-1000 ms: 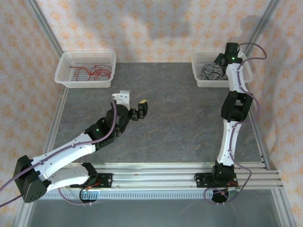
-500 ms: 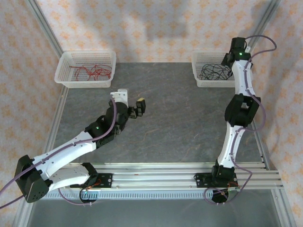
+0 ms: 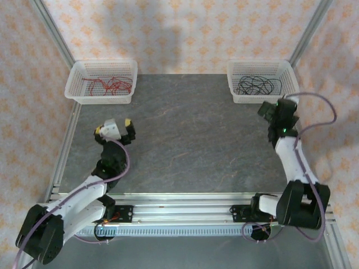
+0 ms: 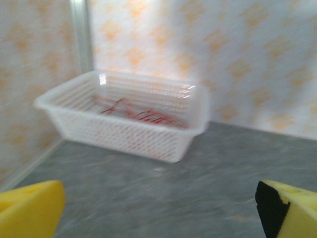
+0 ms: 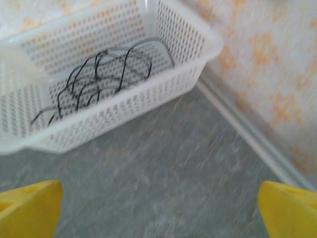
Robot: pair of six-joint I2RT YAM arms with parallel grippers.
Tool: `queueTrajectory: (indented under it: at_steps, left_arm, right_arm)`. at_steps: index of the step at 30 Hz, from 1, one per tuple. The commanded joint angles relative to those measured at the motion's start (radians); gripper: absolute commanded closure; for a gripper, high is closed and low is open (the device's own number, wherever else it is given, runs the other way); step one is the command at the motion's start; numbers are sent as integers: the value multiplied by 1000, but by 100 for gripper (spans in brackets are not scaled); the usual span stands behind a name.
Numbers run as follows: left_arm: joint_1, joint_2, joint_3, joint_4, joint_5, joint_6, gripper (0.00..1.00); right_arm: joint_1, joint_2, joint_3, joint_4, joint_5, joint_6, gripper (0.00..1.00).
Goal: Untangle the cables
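The red cables [image 3: 106, 86] lie in a loose tangle inside the white basket [image 3: 101, 100] at the back left, and show again as red cables [image 4: 133, 110] in that basket [image 4: 124, 139]. The black cables [image 3: 258, 85] are coiled in the white basket [image 3: 261, 100] at the back right; the right wrist view has these black cables [image 5: 94, 79] and their basket [image 5: 124, 109] close ahead. My left gripper [image 3: 113, 126] [image 4: 158, 213] hangs open and empty over the left side of the table, short of the red basket. Just in front of the black basket, my right gripper [image 3: 276, 107] [image 5: 158, 210] is open and empty too.
The grey table top [image 3: 190, 140] is walled by patterned panels and aluminium posts [image 3: 56, 33]. A metal edge strip [image 5: 247, 134] runs along the right side by the right gripper. The arms' base rail [image 3: 185, 210] lies along the near edge.
The right arm has drawn back out of the black basket toward the near side. The left arm has folded back and swung left, now facing the red basket. Both grippers stayed open.
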Motion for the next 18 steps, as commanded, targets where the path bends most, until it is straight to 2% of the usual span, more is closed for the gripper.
queueTrajectory:
  at_steps: [1,3,7,9,13,14,15,16,18]
  left_arm:
    - [96,27,-80,336,-67,67,1]
    - [154,94,-115,388,-22,42,1]
    - [227,315,-181,633,55,-20,1]
    - [236,450,-200,852,95,13,1]
    - [276,650,-188,1037,214,26,0]
    - [283,675,-188,1029,262,21,0]
    - [282,705,-180,1064,257,34,0]
    - [282,713,-178,1076,258,35,0]
    - [292,667,-148,946,258,10,0]
  right_arm:
    - [8,-68,-235,430,-67,49,0]
    - [15,-79,-362,604,-32,58,0]
    - [19,-20,-511,894,-9,80,0]
    - [29,60,-578,1083,-23,93,0]
    - [38,215,-658,1367,-61,84,0]
    - [38,202,-647,1327,-85,72,0]
    - [41,182,-627,1262,-97,59,0]
    - [42,197,-624,1276,-122,52,0]
    - [56,234,-592,1260,-212,-1,0]
